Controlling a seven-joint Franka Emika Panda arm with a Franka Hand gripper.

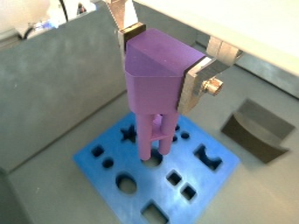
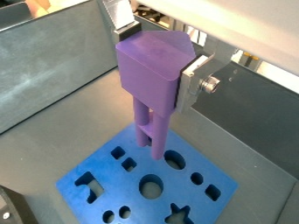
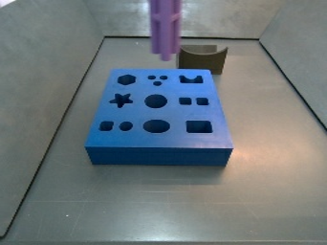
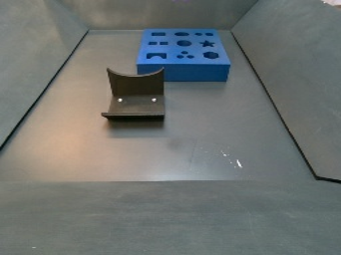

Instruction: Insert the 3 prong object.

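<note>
While above the blue block [image 1: 163, 171], 3 prong object [image 1: 158, 79] between hand [image 1: 163, 54] fingers.

One pincer [image 1: 163, 59] is counted, closed on the peg above the blue block, and two fingers [image 1: 195, 79] are counted on it. One 3 prong object [image 2: 152, 74], light purple, is seen in both wrist views and in a side view [image 3: 166, 24]. One blue block [image 3: 160, 139] is counted on the surface [image 4: 200, 139], with its shaped openings set in three rows. Among these, one star [image 3: 121, 100] and one hexagon [image 3: 124, 77] are made out. One dark brown block [image 4: 134, 95] with a curved notch is counted.
</note>
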